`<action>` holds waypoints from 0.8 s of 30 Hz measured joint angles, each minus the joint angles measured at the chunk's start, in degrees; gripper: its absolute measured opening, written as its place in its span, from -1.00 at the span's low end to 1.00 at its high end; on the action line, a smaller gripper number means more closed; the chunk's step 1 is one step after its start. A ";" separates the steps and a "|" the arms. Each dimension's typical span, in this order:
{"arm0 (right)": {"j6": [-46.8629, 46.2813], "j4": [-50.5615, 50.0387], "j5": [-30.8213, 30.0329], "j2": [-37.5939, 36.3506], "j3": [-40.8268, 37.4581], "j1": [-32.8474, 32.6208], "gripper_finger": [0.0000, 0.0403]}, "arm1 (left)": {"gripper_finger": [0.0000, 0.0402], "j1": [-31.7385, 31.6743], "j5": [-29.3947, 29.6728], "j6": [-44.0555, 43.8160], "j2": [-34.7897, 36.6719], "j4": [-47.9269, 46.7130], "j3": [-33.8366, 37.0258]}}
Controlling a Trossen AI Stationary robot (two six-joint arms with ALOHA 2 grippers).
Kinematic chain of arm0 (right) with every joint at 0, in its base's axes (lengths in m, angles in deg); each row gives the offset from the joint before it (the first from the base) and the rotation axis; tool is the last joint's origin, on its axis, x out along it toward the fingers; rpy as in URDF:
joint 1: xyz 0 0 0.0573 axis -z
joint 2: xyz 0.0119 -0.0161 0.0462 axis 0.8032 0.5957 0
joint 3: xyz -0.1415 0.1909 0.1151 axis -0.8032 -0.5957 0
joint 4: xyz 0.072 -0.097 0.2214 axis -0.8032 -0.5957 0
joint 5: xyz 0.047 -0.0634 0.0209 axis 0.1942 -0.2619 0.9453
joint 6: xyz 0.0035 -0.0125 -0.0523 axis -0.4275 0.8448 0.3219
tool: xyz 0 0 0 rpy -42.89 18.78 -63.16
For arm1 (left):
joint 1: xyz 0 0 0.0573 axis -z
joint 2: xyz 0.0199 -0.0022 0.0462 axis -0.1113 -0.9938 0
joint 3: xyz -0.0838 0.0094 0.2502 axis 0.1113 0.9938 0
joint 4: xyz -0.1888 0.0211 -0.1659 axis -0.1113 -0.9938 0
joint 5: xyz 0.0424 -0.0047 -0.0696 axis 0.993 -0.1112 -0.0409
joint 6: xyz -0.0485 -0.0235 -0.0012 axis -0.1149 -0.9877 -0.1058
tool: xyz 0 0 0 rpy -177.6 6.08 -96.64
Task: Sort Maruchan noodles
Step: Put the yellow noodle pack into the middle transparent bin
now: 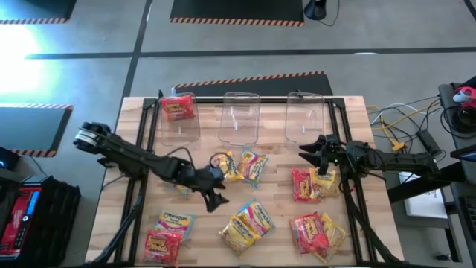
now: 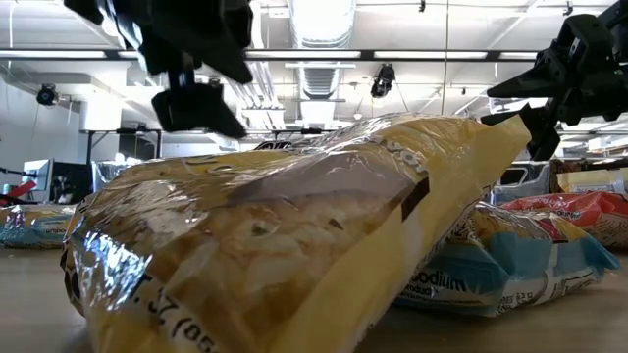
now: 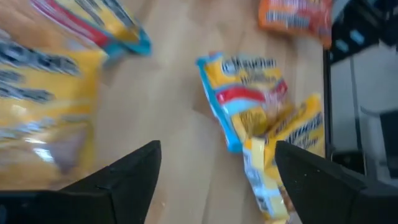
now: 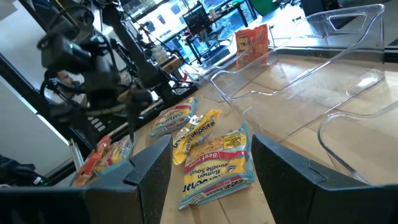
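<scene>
Looking down, you see noodle packets (image 1: 247, 223) spread over the table (image 1: 275, 216) and one red packet (image 1: 178, 108) in the left bin (image 1: 177, 126). Your left gripper (image 1: 216, 195) and right gripper (image 1: 312, 149) both hold fingers part open, empty.

You are looking at a wooden table (image 1: 275, 223) that is carrying three clear bins (image 1: 239, 117) in a row along its far edge (the left one is holding a red packet (image 1: 178, 108)). Maruchan noodles (image 1: 249, 225) are lying scattered over the near boards: a pair mid-table, a cluster at the right, more along the front edge.
</scene>
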 joint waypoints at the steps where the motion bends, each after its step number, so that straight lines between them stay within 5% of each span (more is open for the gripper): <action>1: 0.00 -0.01 -0.01 0.01 0.00 0.00 0.03 | 0.51 0.18 -1.10 0.56 -1.09 0.53 0.00; 13: 0.00 -0.01 -0.01 0.01 0.01 0.00 0.03 | 0.67 4.02 -7.24 9.34 -6.78 10.75 3.14; 24: 0.00 -0.01 -0.01 -0.01 0.00 0.00 0.03 | 0.68 3.28 -10.89 4.45 -11.19 50.49 18.94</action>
